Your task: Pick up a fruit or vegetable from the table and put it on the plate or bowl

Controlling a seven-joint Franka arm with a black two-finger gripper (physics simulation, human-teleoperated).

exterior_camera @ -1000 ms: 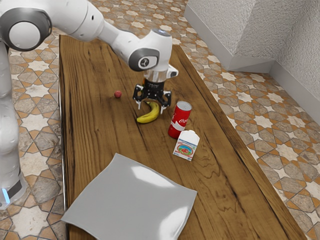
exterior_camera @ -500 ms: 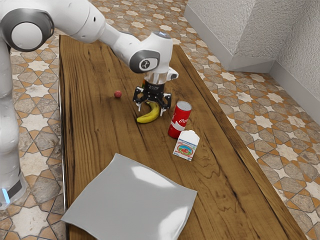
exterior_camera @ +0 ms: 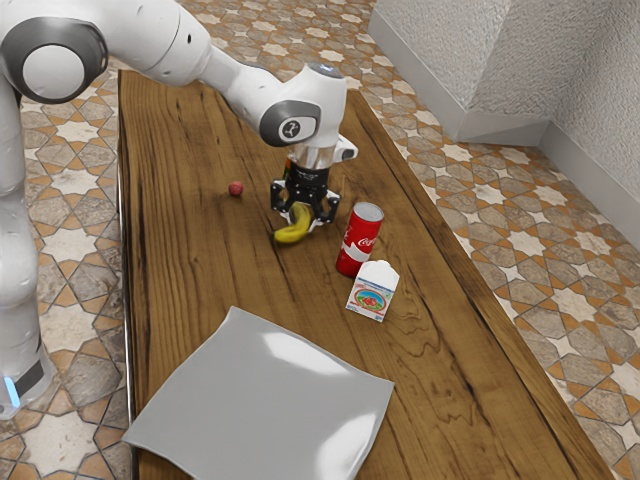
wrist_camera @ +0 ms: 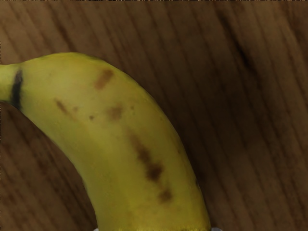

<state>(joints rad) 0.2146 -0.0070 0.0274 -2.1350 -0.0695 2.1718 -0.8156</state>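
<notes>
The gripper (exterior_camera: 303, 212) is pinching the banana (exterior_camera: 291, 233), which is lying on the table (exterior_camera: 180, 290) beside the can (exterior_camera: 360, 238). It looks to be grasping; next it is needing a lift clear of the can, then a carry over to the plate (exterior_camera: 260, 410).

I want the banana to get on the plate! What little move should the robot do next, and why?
Probably lift straight up a little. The gripper looks shut on the banana, and the banana seems to lie on the table close to the red can. Rising first should avoid dragging it or bumping the can before heading to the grey plate.
</notes>
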